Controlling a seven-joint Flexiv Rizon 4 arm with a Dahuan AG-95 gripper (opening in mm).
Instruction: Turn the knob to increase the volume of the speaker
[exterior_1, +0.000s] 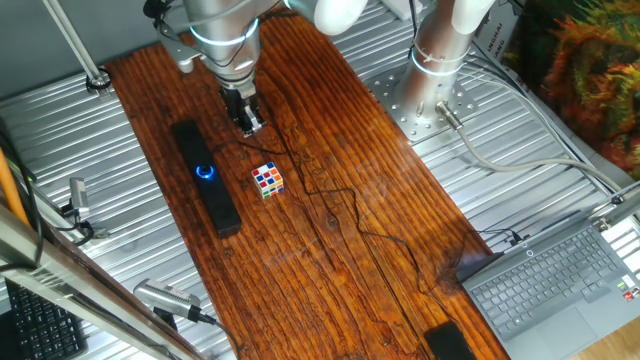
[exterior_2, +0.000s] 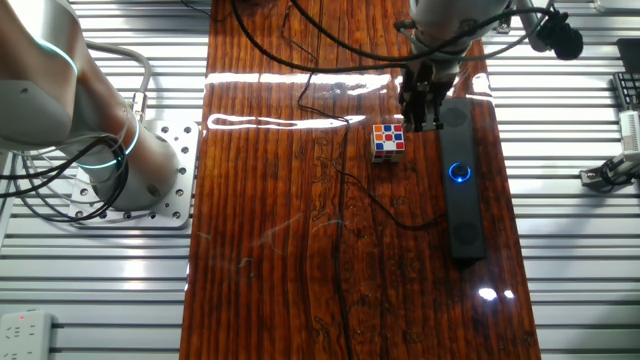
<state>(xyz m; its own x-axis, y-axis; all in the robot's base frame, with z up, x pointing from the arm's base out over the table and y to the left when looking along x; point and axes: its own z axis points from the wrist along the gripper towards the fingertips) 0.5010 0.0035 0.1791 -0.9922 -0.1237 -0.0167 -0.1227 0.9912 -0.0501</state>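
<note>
The long, matte black bar-shaped speaker (exterior_1: 205, 176) (exterior_2: 460, 178) lies along the striped reddish wooden tabletop (exterior_1: 330, 270) (exterior_2: 290, 260), its small round black knob (exterior_1: 206, 171) (exterior_2: 459, 172) glowing blue about midway along it. A small multicoloured puzzle cube (exterior_1: 267, 180) (exterior_2: 388, 140) sits just beside the bar, and a thin black cable (exterior_1: 340, 205) (exterior_2: 350, 185) trails past the cube. The silver arm's dark claw (exterior_1: 249, 124) (exterior_2: 421, 118) hangs between cube and speaker near the bar's far end, clear of the knob, holding nothing I can see; its fingers are too small and dark to tell how far apart they stand.
</note>
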